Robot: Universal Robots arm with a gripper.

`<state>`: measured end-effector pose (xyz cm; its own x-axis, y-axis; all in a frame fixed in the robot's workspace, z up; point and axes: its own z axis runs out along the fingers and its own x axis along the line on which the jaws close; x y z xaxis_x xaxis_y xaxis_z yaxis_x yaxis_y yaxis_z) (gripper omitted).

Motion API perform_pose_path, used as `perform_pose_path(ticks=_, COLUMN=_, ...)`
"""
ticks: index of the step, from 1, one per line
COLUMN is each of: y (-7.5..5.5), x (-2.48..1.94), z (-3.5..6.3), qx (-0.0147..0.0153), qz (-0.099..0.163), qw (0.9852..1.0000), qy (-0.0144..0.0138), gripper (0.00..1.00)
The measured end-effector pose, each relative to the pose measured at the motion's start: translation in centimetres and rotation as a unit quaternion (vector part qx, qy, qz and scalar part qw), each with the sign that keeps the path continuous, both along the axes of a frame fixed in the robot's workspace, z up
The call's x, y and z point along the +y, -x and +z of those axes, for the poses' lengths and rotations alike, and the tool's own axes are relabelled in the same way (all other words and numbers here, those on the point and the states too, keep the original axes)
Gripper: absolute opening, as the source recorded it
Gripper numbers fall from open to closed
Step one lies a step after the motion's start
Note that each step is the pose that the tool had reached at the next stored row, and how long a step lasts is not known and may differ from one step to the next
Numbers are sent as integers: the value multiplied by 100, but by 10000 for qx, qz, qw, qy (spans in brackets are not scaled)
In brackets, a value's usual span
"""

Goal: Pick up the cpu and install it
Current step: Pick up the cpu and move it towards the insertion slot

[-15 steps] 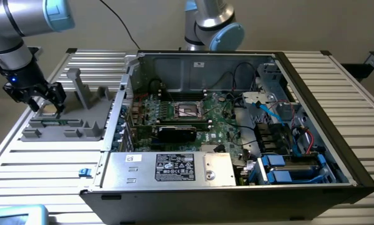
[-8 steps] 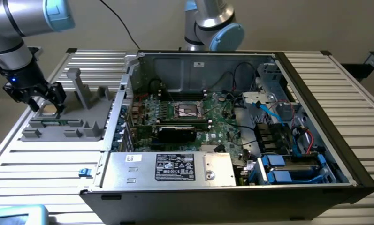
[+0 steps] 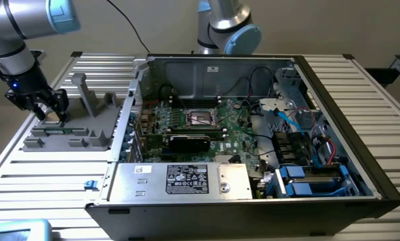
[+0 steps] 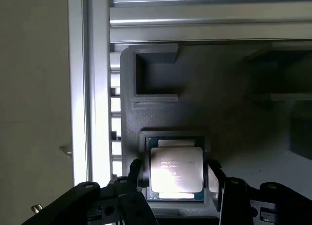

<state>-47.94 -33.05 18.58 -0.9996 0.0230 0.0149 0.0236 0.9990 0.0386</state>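
Observation:
The cpu (image 4: 175, 169), a flat square chip with a shiny silver top and a thin green rim, lies in a recess of a grey holder block (image 4: 229, 132). My gripper (image 4: 175, 178) is lowered over it, one dark finger (image 4: 137, 174) beside each opposite edge of the chip. The jaws are open, with only slim gaps to the chip's sides. In the exterior view the gripper (image 3: 50, 116) hangs over the holder block (image 3: 76, 135) at the exterior view's left, outside the computer case. The motherboard's socket (image 3: 201, 118) sits uncovered inside the case.
The open computer case (image 3: 253, 130) fills the middle of the slatted metal table (image 3: 45, 170). A black graphics card (image 3: 189, 142) lies just in front of the socket, and cables and blue drive bays (image 3: 307, 181) are at the exterior view's right. Grey uprights (image 3: 86, 95) rise from the holder block.

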Motion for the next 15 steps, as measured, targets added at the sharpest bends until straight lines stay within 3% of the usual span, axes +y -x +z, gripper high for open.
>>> perform_pose_path(ticks=1, y=-1, x=1, z=0, qx=0, qz=0, qw=10000, qy=0, gripper=62)
perform_pose_path(ticks=15, y=-19, x=0, z=0, qx=2, qz=0, qw=10000, qy=0, gripper=62)
